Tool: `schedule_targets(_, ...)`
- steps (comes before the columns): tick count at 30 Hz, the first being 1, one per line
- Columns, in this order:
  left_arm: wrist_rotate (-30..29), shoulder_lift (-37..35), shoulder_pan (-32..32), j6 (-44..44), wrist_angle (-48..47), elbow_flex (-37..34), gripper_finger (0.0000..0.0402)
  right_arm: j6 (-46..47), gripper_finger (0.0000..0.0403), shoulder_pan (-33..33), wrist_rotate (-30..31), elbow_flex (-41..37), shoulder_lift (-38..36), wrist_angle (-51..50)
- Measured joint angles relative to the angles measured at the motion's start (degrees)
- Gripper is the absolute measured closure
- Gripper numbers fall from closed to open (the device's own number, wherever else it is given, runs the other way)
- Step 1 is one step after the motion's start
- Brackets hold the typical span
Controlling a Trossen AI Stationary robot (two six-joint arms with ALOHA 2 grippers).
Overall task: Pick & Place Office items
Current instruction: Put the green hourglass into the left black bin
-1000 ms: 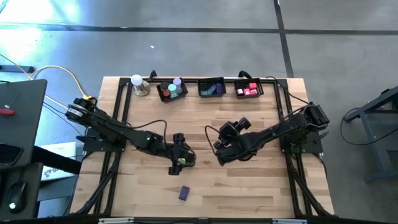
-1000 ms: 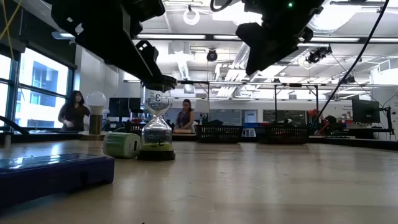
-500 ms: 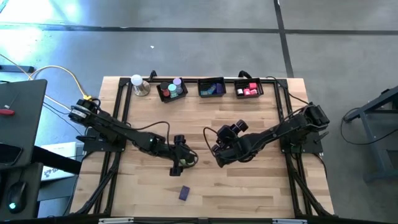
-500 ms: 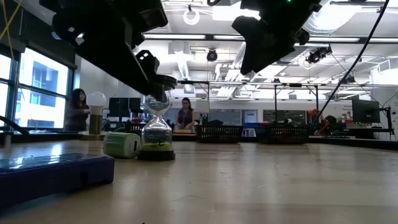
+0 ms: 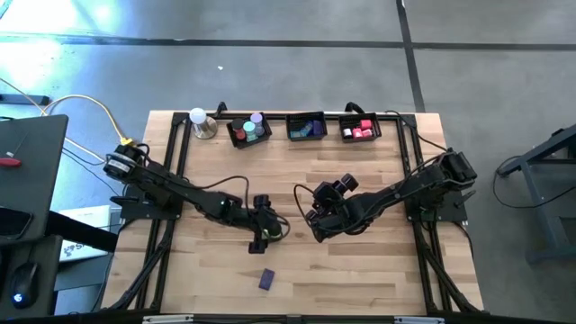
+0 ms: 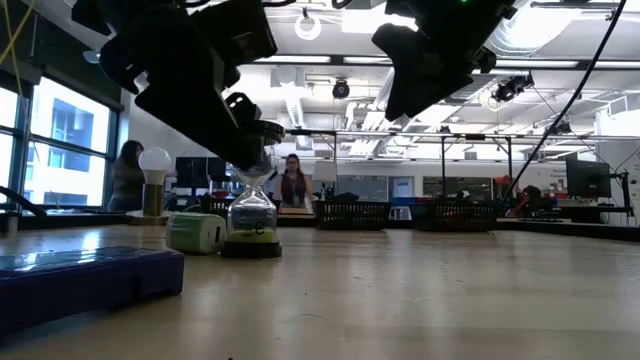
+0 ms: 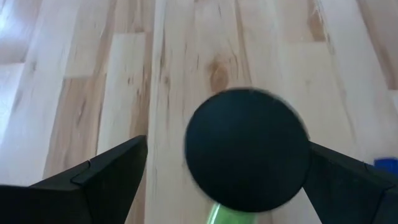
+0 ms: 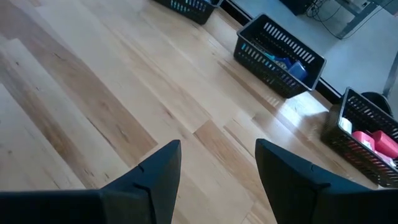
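Hovering over the middle of the pale, planked wooden counter (image 5: 360, 270), the left end effector (image 7: 227, 177) stood with its two dark, wedge-shaped fingers spread wide. Between them, directly below, sat an hourglass (image 6: 252, 205): from above only its round, matte black cap showed, with a sliver of green beneath it, while the low view gave its pinched clear glass waist and black base resting on the wood. No finger touched it. Just beside the hourglass lay a small, rounded, pale green block with a white end (image 6: 196, 232).

Nearer the counter's front edge than this end effector lay a small purple block (image 5: 266, 280), flat on the wood and well apart from the fingers.

The right end effector (image 8: 217, 165) hung above the counter's middle, close to the left one, its smooth black fingers parted and nothing between them. Beyond it, along the far edge, stood three black mesh baskets: one held lilac and teal cylinders (image 5: 249, 127), the middle one blue and purple blocks (image 8: 290, 63), the last pink and red blocks (image 8: 376, 140). A white ball on a metal base (image 5: 202, 122) stood beside the first basket.
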Motion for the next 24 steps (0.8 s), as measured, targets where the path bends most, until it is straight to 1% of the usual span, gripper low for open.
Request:
schedule_targets(7,0.0,0.4,0.0,-0.1,1.5,0.0,0.0021,-0.2,0.0207,0.0,-1.0,0.0,0.0,0.8)
schedule_targets(11,0.0,0.4,0.0,-0.3,1.9,0.0,0.0042,-0.2,0.0207,0.0,-1.0,0.0,0.0,1.1)
schedule_targets(16,-0.1,0.4,0.0,-1.3,1.9,0.0,0.0092,-1.0,0.0207,0.0,-1.0,0.0,0.0,1.6)
schedule_targets(24,-0.2,0.4,0.0,-1.6,1.8,0.0,0.0197,-1.0,0.0207,0.0,-1.2,0.0,0.0,1.7)
